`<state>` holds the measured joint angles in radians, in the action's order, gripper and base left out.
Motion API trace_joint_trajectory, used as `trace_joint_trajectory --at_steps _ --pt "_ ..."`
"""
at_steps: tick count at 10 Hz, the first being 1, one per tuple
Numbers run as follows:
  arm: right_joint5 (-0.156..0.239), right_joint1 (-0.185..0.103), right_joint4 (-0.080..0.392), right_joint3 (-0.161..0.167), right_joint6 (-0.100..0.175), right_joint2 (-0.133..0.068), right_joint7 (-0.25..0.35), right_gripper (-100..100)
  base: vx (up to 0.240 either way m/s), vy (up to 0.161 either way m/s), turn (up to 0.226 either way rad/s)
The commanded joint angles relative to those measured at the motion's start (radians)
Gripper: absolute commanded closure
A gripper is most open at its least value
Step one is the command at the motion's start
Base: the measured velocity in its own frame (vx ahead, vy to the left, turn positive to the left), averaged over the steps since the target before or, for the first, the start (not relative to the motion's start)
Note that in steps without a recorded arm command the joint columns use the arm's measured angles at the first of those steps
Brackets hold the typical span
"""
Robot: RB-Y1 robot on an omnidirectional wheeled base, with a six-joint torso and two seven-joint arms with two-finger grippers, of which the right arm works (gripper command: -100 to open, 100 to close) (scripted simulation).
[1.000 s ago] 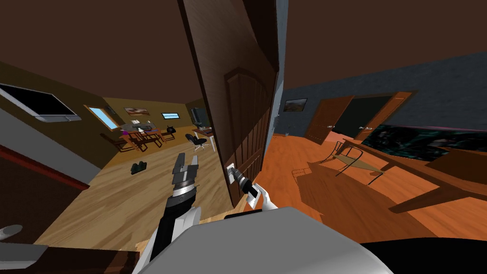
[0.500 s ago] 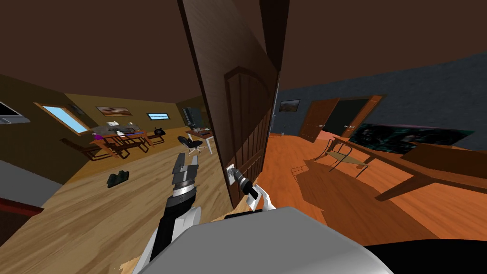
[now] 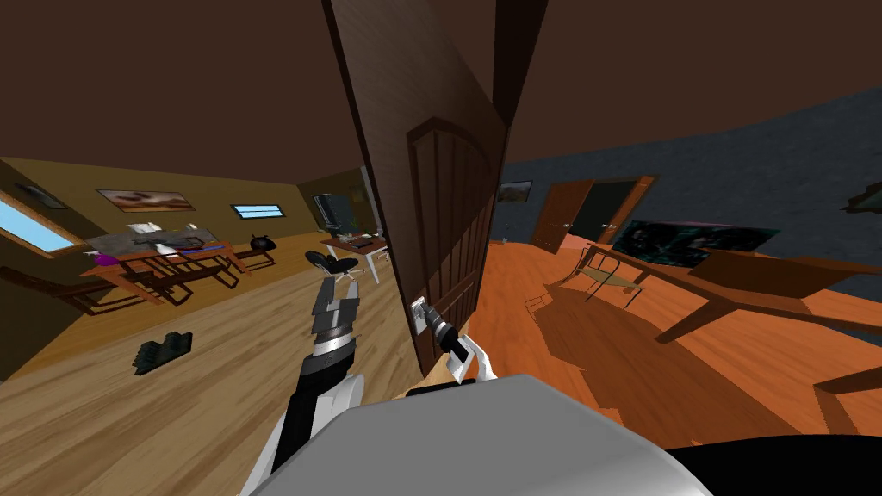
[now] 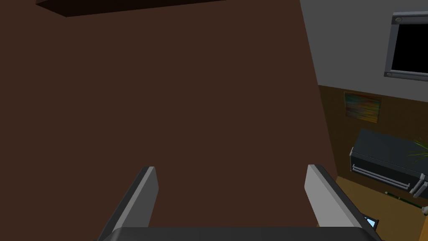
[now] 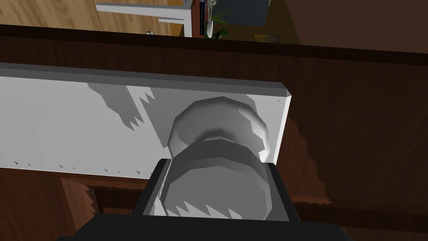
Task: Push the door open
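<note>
The dark brown panelled door (image 3: pixel 448 215) stands edge-on straight ahead of me, between two rooms. A white plate (image 5: pixel 83 125) on it carries a round grey knob (image 5: pixel 217 138). My right gripper (image 5: pixel 217 167) is shut on the knob, with its fingers (image 5: pixel 155 186) pressing the knob's sides. In the head view, the right gripper (image 3: pixel 428 320) sits at the plate, low on the door's near edge. My left gripper (image 3: pixel 336 297) hangs in the air left of the door. In its wrist view, the left gripper (image 4: pixel 232 175) is open and faces a flat brown surface (image 4: pixel 167 83).
The room on the left has a pale wood floor, tables with chairs (image 3: pixel 164 267), an office chair (image 3: pixel 332 263) and a dark thing on the floor (image 3: pixel 162 353). The room on the right has an orange floor, a long table (image 3: pixel 732 284), a chair (image 3: pixel 603 275) and a far open doorway (image 3: pixel 594 211).
My view has turned, so both rooms slide left in the picture. The door and both arms keep their places in it, so the door has swung round with me. The right gripper still grips the knob.
</note>
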<state>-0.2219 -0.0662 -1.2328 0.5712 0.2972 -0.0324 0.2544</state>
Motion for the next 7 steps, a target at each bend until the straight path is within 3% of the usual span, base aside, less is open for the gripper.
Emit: trace_joint_trajectory --at_steps 1,6,7 --pt "-0.015 0.003 -0.001 -0.025 0.003 0.007 0.006 100 0.113 0.176 -0.150" --pt "-0.057 0.030 -0.017 -0.053 -0.001 0.044 0.017 100 0.074 0.195 -0.123" --pt "-0.052 0.026 -0.011 -0.054 -0.002 0.035 0.014 100 0.038 0.079 -0.049"
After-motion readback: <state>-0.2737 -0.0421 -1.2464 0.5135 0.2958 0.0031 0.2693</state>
